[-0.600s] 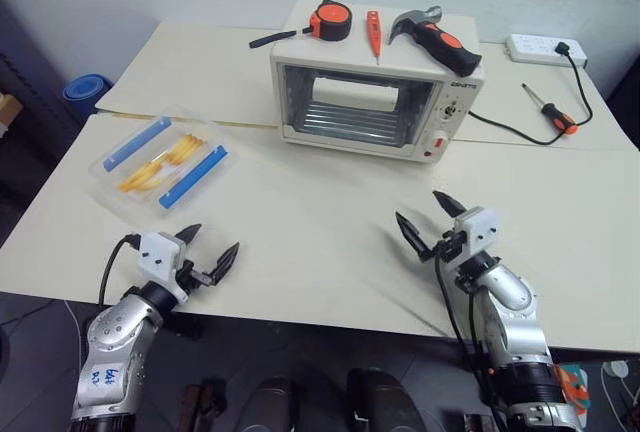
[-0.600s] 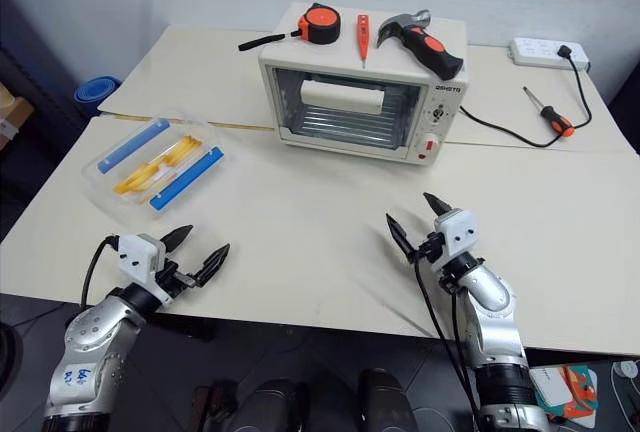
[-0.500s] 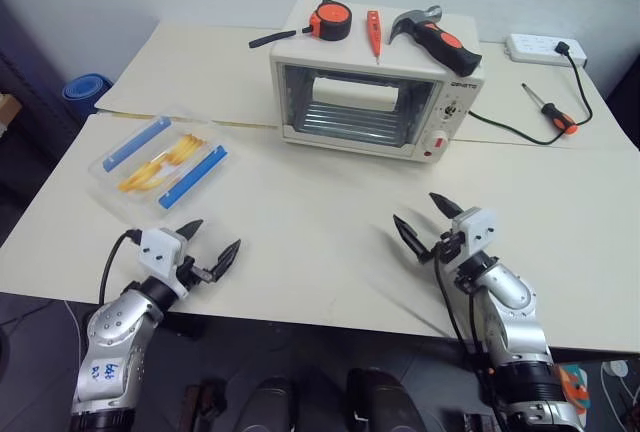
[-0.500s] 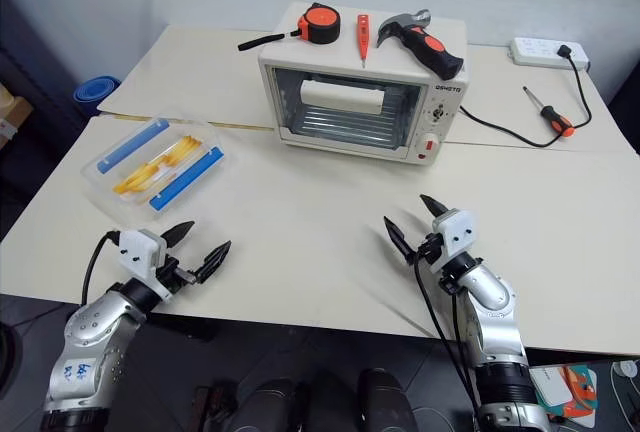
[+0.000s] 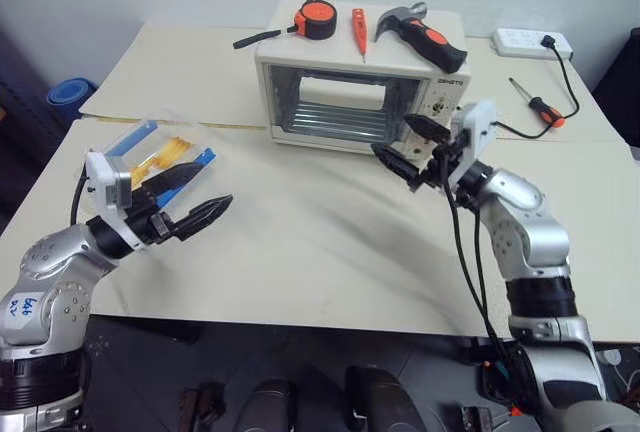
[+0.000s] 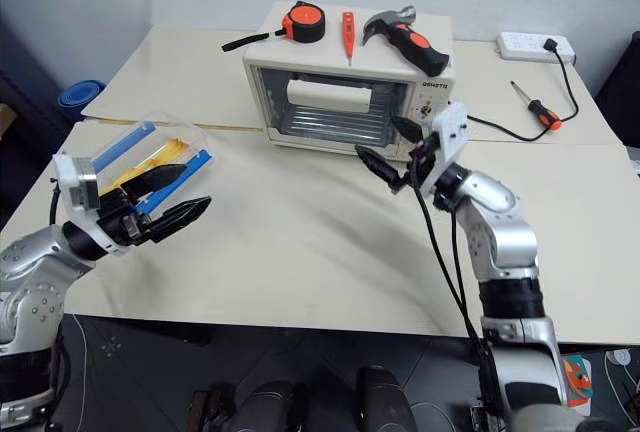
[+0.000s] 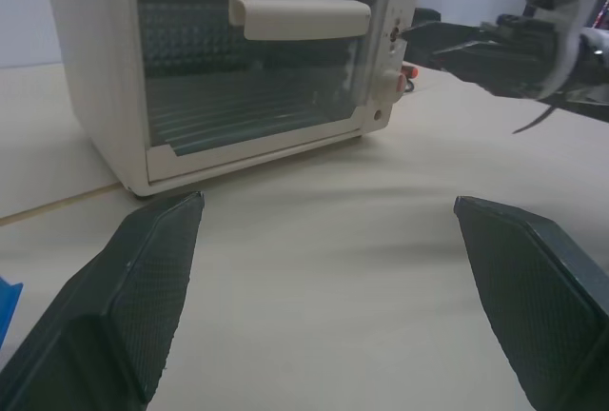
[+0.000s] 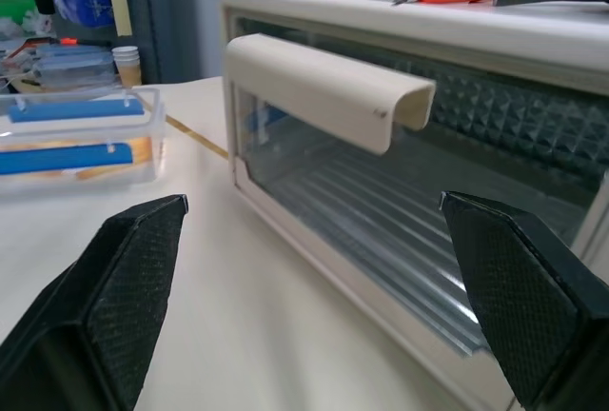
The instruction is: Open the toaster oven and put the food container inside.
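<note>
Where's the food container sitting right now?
The clear plastic food container with blue clip strips lies on the cream table at the robot's left, left of the white toaster oven, just beyond the left gripper.

A: Food container (image 5: 160, 157): near end is covered by the left gripper (image 5: 190, 202) in the left eye view. What lies under that end cannot be told.

B: Noted. Toaster oven (image 6: 345, 92): lower right corner of the front is masked by the right gripper (image 6: 390, 148) in the right eye view; the knobs there are partly hidden. Lettering on the panel is too small to be read.

A: Right wrist view: oven is cut off by the frame, far side unseen. Interior is blurred behind patterned glass.

B: Blue object (image 5: 65, 97) beyond the tabletop (image 5: 320, 242) edge is partly hidden; its kind cannot be told.
</note>
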`<state>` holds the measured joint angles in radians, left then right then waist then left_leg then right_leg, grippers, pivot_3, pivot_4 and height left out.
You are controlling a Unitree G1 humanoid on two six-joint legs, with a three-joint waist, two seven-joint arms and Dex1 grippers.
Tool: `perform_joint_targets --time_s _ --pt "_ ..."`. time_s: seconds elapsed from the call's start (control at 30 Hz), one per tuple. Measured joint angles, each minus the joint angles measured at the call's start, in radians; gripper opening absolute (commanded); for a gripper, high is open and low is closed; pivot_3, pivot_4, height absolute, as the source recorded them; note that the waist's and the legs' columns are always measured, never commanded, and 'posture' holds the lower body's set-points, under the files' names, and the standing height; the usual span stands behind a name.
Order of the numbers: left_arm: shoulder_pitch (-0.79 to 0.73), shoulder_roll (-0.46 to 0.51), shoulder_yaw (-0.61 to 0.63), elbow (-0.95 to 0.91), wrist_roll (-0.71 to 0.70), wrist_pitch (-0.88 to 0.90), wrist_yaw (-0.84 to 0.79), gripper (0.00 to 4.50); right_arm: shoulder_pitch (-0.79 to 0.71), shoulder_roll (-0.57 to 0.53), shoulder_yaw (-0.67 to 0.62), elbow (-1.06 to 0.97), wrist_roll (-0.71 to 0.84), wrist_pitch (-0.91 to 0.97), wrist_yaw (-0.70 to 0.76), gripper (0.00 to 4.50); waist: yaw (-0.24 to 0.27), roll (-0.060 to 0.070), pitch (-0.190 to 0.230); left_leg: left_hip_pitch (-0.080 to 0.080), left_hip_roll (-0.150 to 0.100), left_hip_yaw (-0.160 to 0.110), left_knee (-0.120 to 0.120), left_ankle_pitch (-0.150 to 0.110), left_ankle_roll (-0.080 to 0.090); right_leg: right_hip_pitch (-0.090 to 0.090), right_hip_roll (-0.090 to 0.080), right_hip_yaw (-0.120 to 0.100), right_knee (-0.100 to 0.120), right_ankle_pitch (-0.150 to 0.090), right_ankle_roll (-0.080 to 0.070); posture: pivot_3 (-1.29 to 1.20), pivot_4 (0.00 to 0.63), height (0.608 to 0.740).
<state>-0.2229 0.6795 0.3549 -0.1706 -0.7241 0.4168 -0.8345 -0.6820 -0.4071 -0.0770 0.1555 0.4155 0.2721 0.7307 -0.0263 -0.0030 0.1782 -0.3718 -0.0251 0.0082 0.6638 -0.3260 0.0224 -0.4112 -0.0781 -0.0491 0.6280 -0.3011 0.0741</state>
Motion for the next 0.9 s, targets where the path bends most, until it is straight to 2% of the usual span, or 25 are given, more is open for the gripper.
perform_joint_targets --time_s 0.27,0.47,0.63,0.73,0.9 --pt "-0.04 -0.02 -0.002 0.006 -0.011 0.037 0.035 4.5 -0.109 0.078 0.034 0.17 -0.045 -0.053 0.019 4.47 -0.002 0.0 0.0 -0.001 0.0 0.0 0.0 0.0 0.0 0.0 0.0 0.0 0.0 0.0 0.0 0.0 0.15 0.74" --pt "-0.041 -0.039 -0.004 0.008 0.005 0.038 0.064 4.5 -0.07 0.085 0.048 0.111 -0.045 -0.109 0.095 4.47 -0.001 0.0 0.0 0.0 0.0 0.0 0.0 0.0 0.0 0.0 0.001 0.0 0.0 0.0 0.0 0.0 0.15 0.74" --pt "-0.136 -0.058 -0.024 0.089 0.048 0.029 0.11 3.3 0.109 0.003 0.137 -0.002 -0.103 -0.19 0.22 4.5 0.001 -0.001 0.0 -0.001 0.0 0.0 0.001 0.0 0.0 0.0 0.001 0.0 0.0 0.0 0.001 0.0 0.15 0.74" --pt "-0.29 -0.104 -0.063 0.214 0.112 -0.025 0.14 2.31 0.18 -0.018 0.176 -0.006 -0.163 -0.252 0.245 4.5 0.004 -0.002 0.001 0.0 -0.001 0.001 0.003 0.001 0.0 0.0 0.001 0.0 0.0 0.001 0.002 0.0 0.15 0.74" --pt "-0.573 -0.195 -0.167 0.5 0.269 -0.166 0.178 0.81 0.191 -0.009 0.181 0.02 -0.197 -0.335 0.236 4.5 0.0 -0.003 0.001 0.0 -0.001 0.002 0.001 0.003 -0.002 -0.001 0.002 0.0 0.003 0.001 0.002 0.0 0.15 0.74"
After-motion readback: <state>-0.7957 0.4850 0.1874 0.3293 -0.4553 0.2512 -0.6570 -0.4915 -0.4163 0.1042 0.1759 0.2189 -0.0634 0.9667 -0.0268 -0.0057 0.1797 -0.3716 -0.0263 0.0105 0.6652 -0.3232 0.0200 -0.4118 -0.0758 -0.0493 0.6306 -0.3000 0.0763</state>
